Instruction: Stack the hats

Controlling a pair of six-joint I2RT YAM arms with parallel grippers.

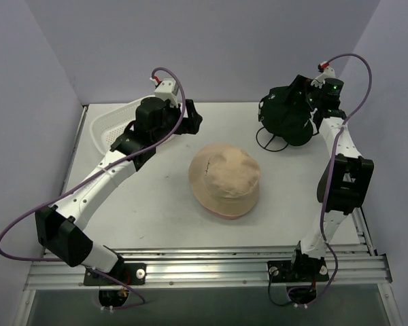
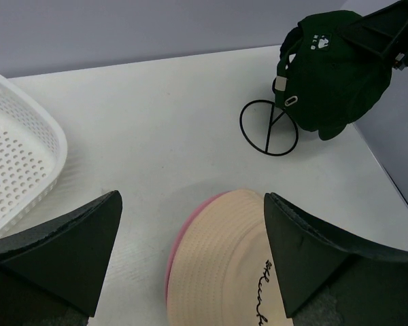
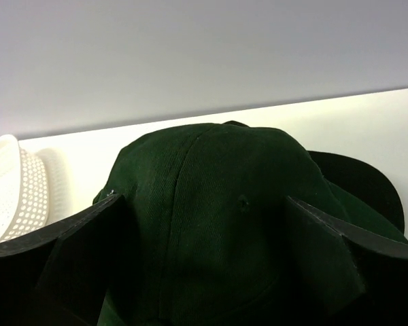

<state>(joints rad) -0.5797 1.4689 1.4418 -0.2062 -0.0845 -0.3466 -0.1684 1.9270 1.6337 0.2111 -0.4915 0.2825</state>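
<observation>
White-and-black left arm and right arm, looping purple cables, black wedge jaws

Matt cloth cap, perforated plastic basket

A white perforated basket sits at the upper left of the pale desk, and a thin black wire ring lies at the upper right.

Bright even light, soft faint shadows, wrist-view foregrounds perhaps slightly blurred
</observation>
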